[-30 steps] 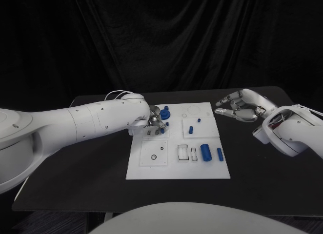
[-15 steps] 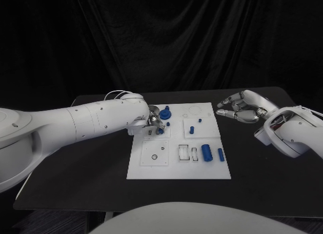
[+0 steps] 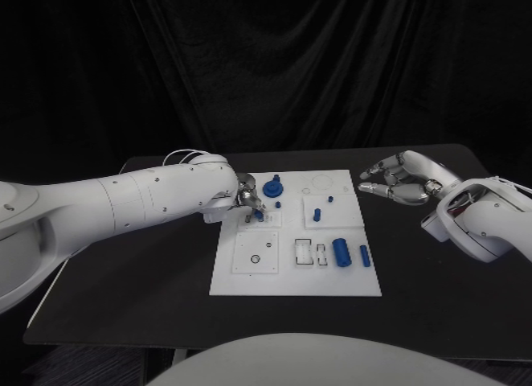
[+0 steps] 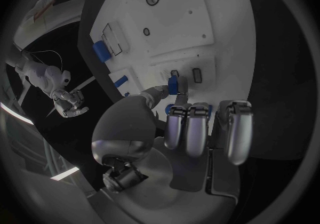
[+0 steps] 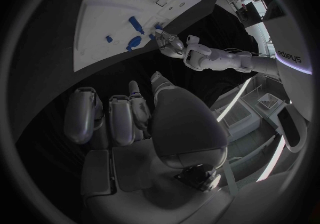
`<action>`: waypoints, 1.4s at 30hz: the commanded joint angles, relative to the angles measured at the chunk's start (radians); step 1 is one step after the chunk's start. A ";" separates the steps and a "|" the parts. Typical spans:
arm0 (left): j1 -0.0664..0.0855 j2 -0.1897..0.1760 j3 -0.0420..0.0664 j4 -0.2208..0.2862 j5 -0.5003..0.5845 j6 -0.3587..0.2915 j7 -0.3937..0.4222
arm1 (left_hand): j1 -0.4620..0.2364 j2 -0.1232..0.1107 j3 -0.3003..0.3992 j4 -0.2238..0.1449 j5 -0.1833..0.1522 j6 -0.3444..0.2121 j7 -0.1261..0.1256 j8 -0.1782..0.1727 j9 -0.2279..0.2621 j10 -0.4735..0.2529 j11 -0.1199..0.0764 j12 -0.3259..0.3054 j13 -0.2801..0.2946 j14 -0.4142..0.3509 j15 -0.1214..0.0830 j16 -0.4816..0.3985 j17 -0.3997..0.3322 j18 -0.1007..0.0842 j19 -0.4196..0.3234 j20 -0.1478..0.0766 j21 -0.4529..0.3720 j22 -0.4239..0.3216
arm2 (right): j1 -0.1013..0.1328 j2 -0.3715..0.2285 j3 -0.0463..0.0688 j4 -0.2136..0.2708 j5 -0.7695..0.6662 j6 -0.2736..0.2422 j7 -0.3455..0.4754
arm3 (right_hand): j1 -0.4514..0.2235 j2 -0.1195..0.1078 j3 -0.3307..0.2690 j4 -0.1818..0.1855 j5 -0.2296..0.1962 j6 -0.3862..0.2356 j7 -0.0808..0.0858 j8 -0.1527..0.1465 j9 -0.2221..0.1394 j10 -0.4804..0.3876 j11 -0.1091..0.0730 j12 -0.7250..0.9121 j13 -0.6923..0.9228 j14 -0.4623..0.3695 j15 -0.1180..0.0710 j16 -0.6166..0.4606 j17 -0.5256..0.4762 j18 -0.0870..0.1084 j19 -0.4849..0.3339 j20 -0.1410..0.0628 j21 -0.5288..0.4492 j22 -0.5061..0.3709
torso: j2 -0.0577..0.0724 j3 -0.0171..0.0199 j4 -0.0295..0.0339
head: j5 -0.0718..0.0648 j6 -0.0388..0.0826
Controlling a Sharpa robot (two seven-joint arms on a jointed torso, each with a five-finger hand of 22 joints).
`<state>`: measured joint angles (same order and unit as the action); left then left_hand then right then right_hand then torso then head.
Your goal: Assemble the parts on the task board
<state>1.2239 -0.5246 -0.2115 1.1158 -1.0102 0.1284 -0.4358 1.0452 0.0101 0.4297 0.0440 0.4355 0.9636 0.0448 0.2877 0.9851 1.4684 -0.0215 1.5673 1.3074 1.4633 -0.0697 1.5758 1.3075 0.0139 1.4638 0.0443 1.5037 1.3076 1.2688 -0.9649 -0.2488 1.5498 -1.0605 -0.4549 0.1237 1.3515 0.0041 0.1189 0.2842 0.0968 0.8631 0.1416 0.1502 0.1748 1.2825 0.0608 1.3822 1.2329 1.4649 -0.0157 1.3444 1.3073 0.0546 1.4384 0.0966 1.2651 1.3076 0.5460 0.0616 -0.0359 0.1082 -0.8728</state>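
The white task board lies in the middle of the black table. My left hand hovers over the board's far left corner and pinches a small blue part between thumb and finger, just above a small slot. A blue round knob stands beside that hand. A short blue peg, a thick blue cylinder and a thin blue cylinder rest on the board's right half. My right hand hangs over the table off the board's far right corner, fingers loosely bent, holding nothing.
A raised square plate with a small ring and rectangular slots sit on the board's near half. Bare black table surrounds the board on every side. A dark curtain hangs behind the table.
My left hand has edged slightly left and farther back over the board's corner with the small blue part. The right hand has barely moved.
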 commanded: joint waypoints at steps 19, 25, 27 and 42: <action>-0.012 -0.013 0.001 0.018 0.001 -0.061 -0.005 | -0.057 0.007 0.036 0.010 -0.077 0.001 0.006 -0.025 0.010 0.102 0.001 0.004 0.263 0.108 -0.002 -0.005 0.263 0.023 0.003 -0.003 -0.013 0.136 | -0.007 -0.004 0.001 -0.003 0.000 0.016 -0.013 | -0.002 0.008 0.002 0.000 0.008 0.006 -0.001 0.002 -0.002 -0.002 -0.001 -0.004 -0.002 0.015 0.005 -0.004 0.057 0.017 0.000 0.000 -0.008 0.168 | 0.000 -0.0008 -0.0022 | -0.009 0.000; -0.018 -0.015 0.001 0.019 0.001 -0.058 -0.013 | -0.061 0.008 0.035 0.014 -0.079 0.002 0.006 -0.027 0.010 0.102 0.001 0.004 0.263 0.108 -0.002 -0.005 0.263 0.024 0.001 -0.002 -0.015 0.134 | -0.007 -0.005 0.001 -0.002 0.005 0.013 -0.012 | -0.001 0.008 0.002 -0.001 0.009 0.007 -0.001 0.002 -0.003 -0.002 -0.001 -0.003 -0.002 0.016 0.005 -0.003 0.058 0.017 0.000 0.000 -0.008 0.168 | 0.000 -0.0008 -0.0022 | -0.008 0.000; -0.021 -0.014 0.001 0.018 0.001 -0.062 -0.014 | -0.062 0.010 0.036 0.016 -0.079 0.003 0.007 -0.028 0.009 0.102 0.001 0.004 0.263 0.108 -0.001 -0.005 0.263 0.024 0.001 -0.002 -0.015 0.133 | -0.007 -0.008 0.001 -0.002 0.011 0.013 -0.012 | -0.001 0.008 0.002 -0.001 0.009 0.007 -0.001 0.002 -0.003 -0.002 -0.001 -0.003 -0.002 0.016 0.005 -0.003 0.058 0.017 0.000 0.000 -0.008 0.168 | 0.000 -0.0009 -0.0023 | -0.006 0.000; -0.033 -0.023 0.001 0.028 0.001 -0.069 -0.016 | -0.062 0.014 0.041 0.019 -0.072 0.001 0.007 -0.034 0.008 0.102 0.001 0.004 0.263 0.108 -0.001 -0.005 0.263 0.026 -0.004 -0.002 -0.019 0.128 | -0.007 -0.014 0.001 -0.001 0.034 0.020 -0.021 | 0.000 0.008 0.002 -0.001 0.010 0.008 -0.001 0.002 -0.003 -0.001 -0.001 -0.003 -0.001 0.016 0.005 -0.002 0.059 0.017 0.001 0.000 -0.007 0.168 | 0.000 -0.0011 -0.0026 | -0.008 0.000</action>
<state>1.1981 -0.5480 -0.2083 1.1398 -1.0105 0.0558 -0.4467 0.9903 0.0229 0.4694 0.0570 0.3624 0.9633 0.0453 0.2591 0.9925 1.4686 -0.0211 1.5672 1.3074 1.4633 -0.0696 1.5758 1.3074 0.0300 1.4638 0.0445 1.4887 1.3074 1.2640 -0.9772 -0.2485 1.5478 -1.0377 -0.4433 0.1199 1.3515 0.0041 0.1189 0.2842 0.1001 0.8631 0.1416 0.1502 0.1733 1.2826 0.0608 1.3822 1.2321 1.4649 -0.0157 1.3444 1.3073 0.0546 1.4384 0.0966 1.2605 1.3074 0.5458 0.0606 -0.0383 0.0997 -0.8728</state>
